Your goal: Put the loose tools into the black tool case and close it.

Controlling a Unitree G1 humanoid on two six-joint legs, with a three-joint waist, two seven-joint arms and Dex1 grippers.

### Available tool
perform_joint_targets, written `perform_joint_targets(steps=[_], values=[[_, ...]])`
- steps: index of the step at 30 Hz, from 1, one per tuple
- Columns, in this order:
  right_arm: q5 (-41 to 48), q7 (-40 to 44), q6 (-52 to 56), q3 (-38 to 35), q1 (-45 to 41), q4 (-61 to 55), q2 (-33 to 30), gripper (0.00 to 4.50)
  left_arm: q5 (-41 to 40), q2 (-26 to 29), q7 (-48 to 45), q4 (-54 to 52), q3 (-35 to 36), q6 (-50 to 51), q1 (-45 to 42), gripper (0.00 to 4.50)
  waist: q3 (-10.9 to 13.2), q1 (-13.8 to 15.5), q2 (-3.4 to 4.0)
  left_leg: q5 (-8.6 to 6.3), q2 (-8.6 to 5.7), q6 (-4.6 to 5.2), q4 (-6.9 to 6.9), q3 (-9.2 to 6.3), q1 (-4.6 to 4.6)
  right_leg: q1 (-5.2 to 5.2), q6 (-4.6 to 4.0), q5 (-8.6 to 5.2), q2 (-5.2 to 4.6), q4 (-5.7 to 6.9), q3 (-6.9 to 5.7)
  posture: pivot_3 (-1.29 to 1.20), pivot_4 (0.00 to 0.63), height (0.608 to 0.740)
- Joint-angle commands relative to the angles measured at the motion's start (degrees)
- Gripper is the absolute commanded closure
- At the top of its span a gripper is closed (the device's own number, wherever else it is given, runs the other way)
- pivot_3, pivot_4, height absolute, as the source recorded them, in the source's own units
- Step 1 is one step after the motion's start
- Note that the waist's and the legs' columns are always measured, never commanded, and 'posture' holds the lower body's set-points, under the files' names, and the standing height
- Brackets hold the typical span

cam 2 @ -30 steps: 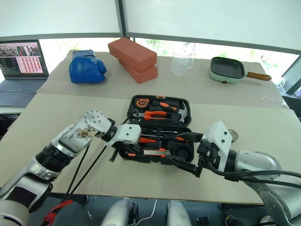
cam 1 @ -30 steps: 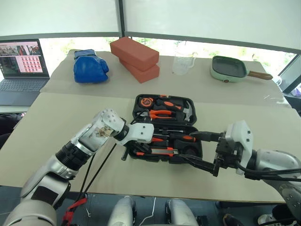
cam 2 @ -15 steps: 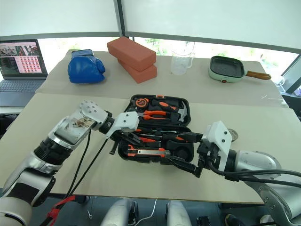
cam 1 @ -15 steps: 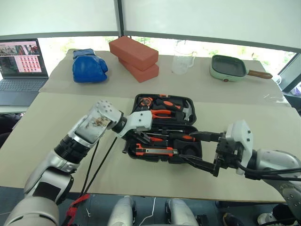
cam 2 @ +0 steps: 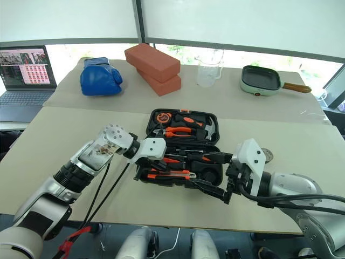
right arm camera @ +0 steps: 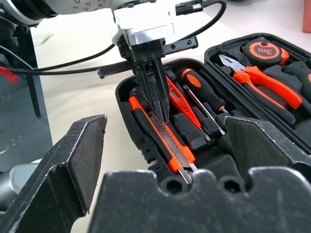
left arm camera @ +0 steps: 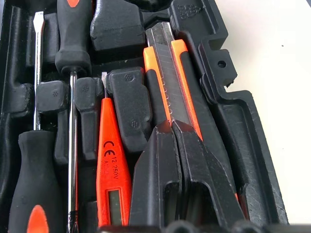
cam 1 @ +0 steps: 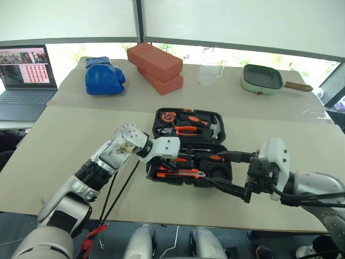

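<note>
Case (cam 1: 188,148) lies open on the bench (cam 1: 64,145), lid half away from the robot, tool half nearest it. Knife (left arm camera: 170,82) sits in the front slot of the near half; slim orange screwdriver (left arm camera: 112,170) and two black-handled screwdrivers (left arm camera: 73,34) lie in the slots beside it, and the round slot at the right end of that half seems empty. Pliers (cam 1: 186,130), hammer and tape measure (right arm camera: 262,48) fill the lid. The tape roll lies loose on the bench, by the right hand. Left hand (right arm camera: 158,104): fingers together, tips resting on or just above the knife near its middle, nothing clamped. Right hand (cam 1: 235,175): fingers wide apart, empty, hovering just past the right edge of the case. Judged step: pressing the knife home in its slot before closing. To do it well, push straight down along the knife body, not sideways, so it does not ride up on the slot wall; check that blade end and butt both sit flush. Risk: a proud knife or a lifted screwdriver would stop the lid from latching. Then lift the left hand clear of the tool half before the lid swings over; the right hand could steady the case edge
</note>
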Motion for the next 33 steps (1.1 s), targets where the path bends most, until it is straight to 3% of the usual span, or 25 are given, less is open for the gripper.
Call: perform_joint_targets(steps=[1,6,9,12,15,19,26,29,33], values=[[1.1,-0.2,-0.1,-1.7,-0.1,-1.5,-0.5,0.00,3.3,0.3,1.7,4.8,-0.6,-0.4,0.9,4.43,0.0,0.0,0.00,0.00,0.00,0.00,0.00,0.00,0.08,0.10,0.00,0.00,0.00,-0.01,0.00,0.00,0.150,0.738],[1.0,-0.1,-0.2,-1.7,-0.3,-1.2,-0.8,0.00,-0.6,0.1,0.0,1.2,2.0,1.6,1.9,4.43,0.0,-0.3,0.00,-0.01,0.09,0.01,-0.04,-0.01,0.51,0.50,-0.02,-0.02,0.00,-0.10,-0.01,0.00,0.150,0.738],[-0.1,0.5,-0.6,-2.5,1.4,-0.7,-1.3,0.00,-6.7,-0.3,0.5,-3.9,7.7,5.1,2.7,4.43,0.0,-0.4,0.00,-0.01,0.12,0.01,-0.07,-0.01,0.45,0.42,-0.02,-0.03,0.00,-0.09,-0.01,0.00,0.150,0.738],[-4.4,1.4,-2.0,-9.5,8.2,4.0,-1.9,0.00,-16.0,2.6,0.2,-11.1,17.6,10.8,4.9,4.43,0.0,-0.3,-0.02,-0.01,0.13,0.01,-0.08,-0.03,-0.02,-0.01,0.00,-0.05,-0.02,-0.04,-0.02,0.00,0.150,0.738],[-6.4,3.7,-2.6,-18.1,15.6,8.3,-1.5,0.00,-21.7,6.4,0.8,-16.1,22.5,19.0,6.5,3.76,0.0,-0.3,0.02,0.00,0.10,0.01,0.01,-0.04,-0.46,-0.49,0.04,-0.03,-0.04,0.05,-0.01,0.00,0.150,0.738],[-8.7,10.1,-4.4,-29.2,25.4,15.6,-1.1,0.00,-27.4,9.9,2.0,-21.5,28.5,22.7,10.7,2.36,0.0,-0.3,0.08,-0.02,0.07,0.03,-0.02,-0.02,-0.38,-0.37,0.08,-0.06,-0.04,0.00,-0.01,0.00,0.150,0.738],[-13.5,17.8,-8.2,-37.1,31.2,26.9,-3.2,0.00,-33.7,13.7,4.9,-27.7,34.3,26.6,15.4,0.07,0.0,-0.6,0.09,-0.02,0.08,0.03,-0.07,0.01,-0.25,-0.30,0.04,-0.09,-0.01,-0.03,0.03,0.00,0.150,0.738],[-14.6,19.2,-8.9,-34.2,26.6,30.5,-6.6,0.00,-35.3,14.5,6.7,-30.5,35.3,27.1,17.3,0.01,0.0,-1.0,0.09,-0.02,0.07,0.02,-0.25,0.11,-0.03,-0.21,0.01,-0.11,-0.01,-0.05,0.16,0.00,0.150,0.738],[-18.3,18.7,-10.3,-22.2,14.2,36.0,-11.0,0.00,-36.4,13.7,9.5,-32.6,34.6,26.9,17.0,0.01,0.0,-1.7,0.09,0.01,0.05,-0.03,-0.29,0.13,0.02,-0.21,-0.03,-0.11,0.03,-0.07,0.20,0.00,0.150,0.738]])
